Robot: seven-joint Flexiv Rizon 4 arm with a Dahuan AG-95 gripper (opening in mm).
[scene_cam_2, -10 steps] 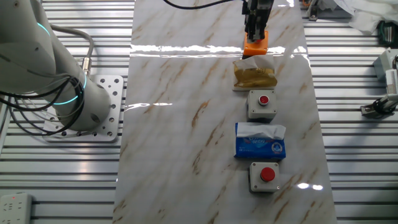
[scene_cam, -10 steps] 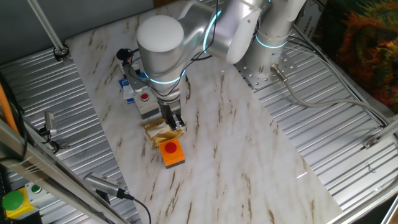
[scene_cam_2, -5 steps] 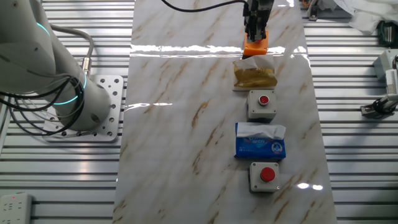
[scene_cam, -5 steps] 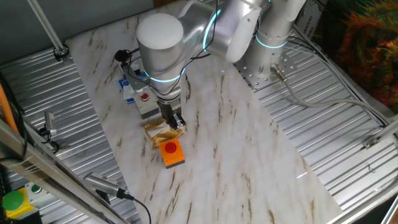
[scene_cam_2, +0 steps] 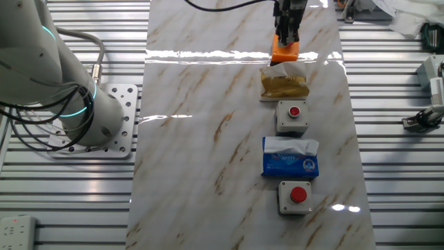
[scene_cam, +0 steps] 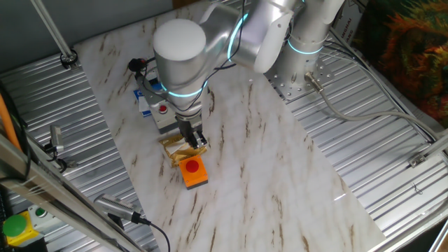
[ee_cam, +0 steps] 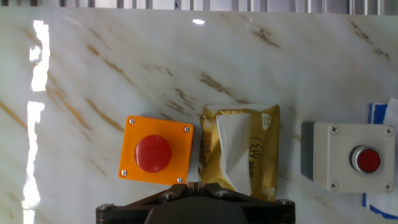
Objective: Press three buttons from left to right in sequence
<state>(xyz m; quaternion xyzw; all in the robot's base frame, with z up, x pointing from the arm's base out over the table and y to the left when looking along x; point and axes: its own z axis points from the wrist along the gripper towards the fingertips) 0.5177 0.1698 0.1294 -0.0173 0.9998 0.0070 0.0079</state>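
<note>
Three red-capped button boxes lie in a row on the marble table. The orange button box is at one end; it also shows in one fixed view and the other fixed view. A grey-white button box is in the middle, also seen in the hand view. A second grey-white button box is at the other end. My gripper is shut and empty. It hovers above the gap between the orange box and a yellow tissue packet. It also shows in both fixed views.
A blue-and-white carton lies between the two grey-white boxes. A green button on a yellow box sits off the table. Ribbed metal surfaces flank the marble table, and the arm's base stands beside it.
The hand has shifted very slightly over the orange box end of the row. The buttons, packet and carton have not moved.
</note>
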